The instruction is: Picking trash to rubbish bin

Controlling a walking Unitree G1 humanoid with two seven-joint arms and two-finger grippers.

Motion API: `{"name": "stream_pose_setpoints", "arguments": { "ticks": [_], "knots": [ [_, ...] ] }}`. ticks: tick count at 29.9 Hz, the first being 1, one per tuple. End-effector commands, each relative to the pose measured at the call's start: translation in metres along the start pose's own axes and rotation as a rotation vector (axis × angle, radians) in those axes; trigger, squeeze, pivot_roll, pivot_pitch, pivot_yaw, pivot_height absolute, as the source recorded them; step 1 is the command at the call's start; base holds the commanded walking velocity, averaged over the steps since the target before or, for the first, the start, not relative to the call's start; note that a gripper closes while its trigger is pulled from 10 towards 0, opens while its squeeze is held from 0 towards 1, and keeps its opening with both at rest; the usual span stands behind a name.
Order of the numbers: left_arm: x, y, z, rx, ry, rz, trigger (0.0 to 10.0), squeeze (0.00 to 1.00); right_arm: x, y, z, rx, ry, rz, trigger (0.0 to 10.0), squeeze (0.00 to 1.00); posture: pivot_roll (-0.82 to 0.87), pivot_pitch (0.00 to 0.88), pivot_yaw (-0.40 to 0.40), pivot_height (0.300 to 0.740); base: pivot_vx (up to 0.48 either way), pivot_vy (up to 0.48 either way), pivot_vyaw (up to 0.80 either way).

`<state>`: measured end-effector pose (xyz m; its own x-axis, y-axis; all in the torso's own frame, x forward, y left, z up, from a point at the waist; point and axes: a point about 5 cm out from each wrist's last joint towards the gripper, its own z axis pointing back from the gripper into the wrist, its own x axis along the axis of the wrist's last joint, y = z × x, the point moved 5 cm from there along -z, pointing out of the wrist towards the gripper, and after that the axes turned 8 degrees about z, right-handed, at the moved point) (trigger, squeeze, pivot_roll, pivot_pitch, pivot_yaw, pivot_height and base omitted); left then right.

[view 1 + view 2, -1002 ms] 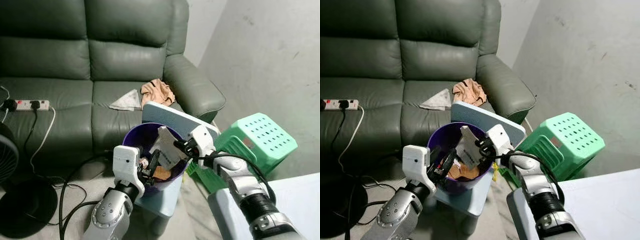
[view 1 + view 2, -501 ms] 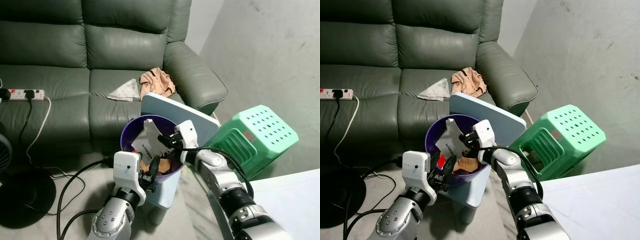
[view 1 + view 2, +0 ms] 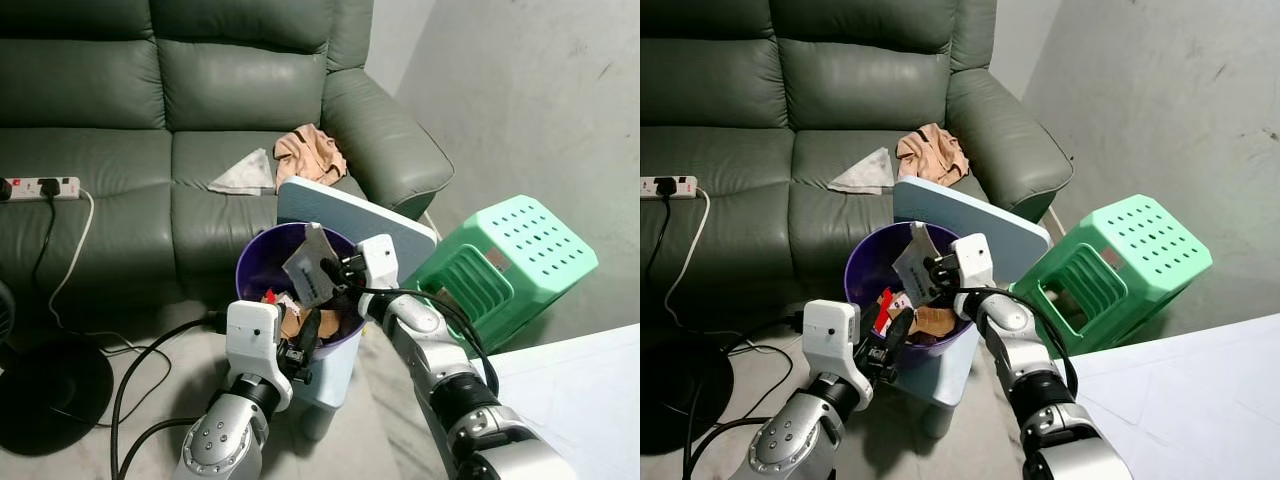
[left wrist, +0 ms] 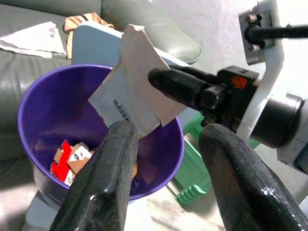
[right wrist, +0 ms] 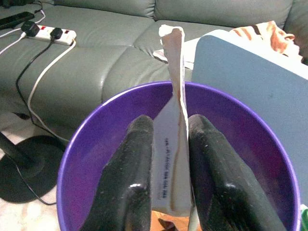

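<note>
A purple rubbish bin (image 3: pixel 255 262) stands on a pale blue stool in front of the sofa. My right gripper (image 3: pixel 335 270) hovers over the bin's mouth, shut on a crumpled grey-white paper packet (image 3: pixel 308 268) that stands upright between its fingers (image 5: pixel 132 183). In the right wrist view the packet (image 5: pixel 171 144) hangs above the bin's inside (image 5: pixel 82 139). My left gripper (image 3: pixel 305 340) is open at the bin's front rim, holding nothing. Red and brown scraps (image 4: pixel 67 156) lie in the bin's bottom.
A blue-grey board (image 3: pixel 380 225) leans behind the bin. A green plastic stool (image 3: pixel 505 265) stands to the right. On the green sofa rest a tan cloth (image 3: pixel 312 155), a white tissue (image 3: pixel 243 175) and a power strip (image 3: pixel 40 187). Cables and a fan base (image 3: pixel 50 390) occupy the floor at left.
My right gripper has carried the packet from the bin's right rim to above its middle. The left gripper has stayed at the front rim. The camera has shifted slightly.
</note>
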<state>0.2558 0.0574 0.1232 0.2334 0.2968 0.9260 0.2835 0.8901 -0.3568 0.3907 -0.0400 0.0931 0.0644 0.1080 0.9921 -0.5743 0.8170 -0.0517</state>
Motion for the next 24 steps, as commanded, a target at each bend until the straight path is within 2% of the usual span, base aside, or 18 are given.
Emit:
{"name": "stream_pose_setpoints", "arguments": {
  "ticks": [1, 15, 18, 19, 20, 21, 22, 24],
  "knots": [
    [0.001, -0.012, 0.001, -0.021, -0.006, 0.032, 10.0, 0.0, -0.002, -0.007, 0.002, -0.019, 0.008, -0.006, 10.0, 1.0, 0.16, 0.191, -0.245, 0.74, 0.0, 0.0, 0.0],
    [0.004, -0.013, 0.002, -0.023, -0.019, 0.045, 10.0, 0.0, -0.001, -0.003, 0.0, 0.009, 0.006, 0.004, 10.0, 1.0, 0.17, 0.186, -0.251, 0.74, 0.0, 0.0, 0.0],
    [0.005, -0.011, 0.001, -0.022, -0.021, 0.042, 10.0, 0.0, 0.007, 0.003, 0.0, 0.071, -0.039, 0.015, 10.0, 0.98, 0.16, 0.177, -0.25, 0.74, 0.0, 0.0, 0.0],
    [0.005, -0.011, 0.0, -0.023, -0.024, 0.039, 10.0, 0.0, 0.011, 0.005, 0.001, 0.102, -0.069, 0.022, 10.0, 0.16, 0.17, 0.172, -0.248, 0.74, 0.0, 0.0, 0.0],
    [0.006, -0.011, -0.001, -0.023, -0.028, 0.036, 10.0, 0.0, 0.015, 0.007, 0.002, 0.127, -0.097, 0.006, 10.0, 0.0, 0.17, 0.172, -0.248, 0.74, 0.0, 0.0, 0.0],
    [0.007, -0.01, -0.002, -0.024, -0.032, 0.033, 10.0, 0.0, 0.021, 0.005, 0.004, 0.134, -0.13, -0.036, 10.0, 0.0, 0.16, 0.159, -0.246, 0.74, 0.0, 0.0, 0.0],
    [0.007, -0.01, -0.002, -0.024, -0.032, 0.033, 10.0, 0.0, 0.021, 0.005, 0.004, 0.134, -0.13, -0.036, 10.0, 0.0, 0.16, 0.159, -0.246, 0.74, 0.0, 0.0, 0.0],
    [0.011, -0.009, -0.006, -0.03, -0.048, 0.022, 10.0, 0.0, 0.033, -0.005, 0.007, 0.105, -0.194, -0.067, 10.0, 0.0, 0.16, 0.14, -0.239, 0.74, 0.0, 0.0, 0.0]
  ]
}}
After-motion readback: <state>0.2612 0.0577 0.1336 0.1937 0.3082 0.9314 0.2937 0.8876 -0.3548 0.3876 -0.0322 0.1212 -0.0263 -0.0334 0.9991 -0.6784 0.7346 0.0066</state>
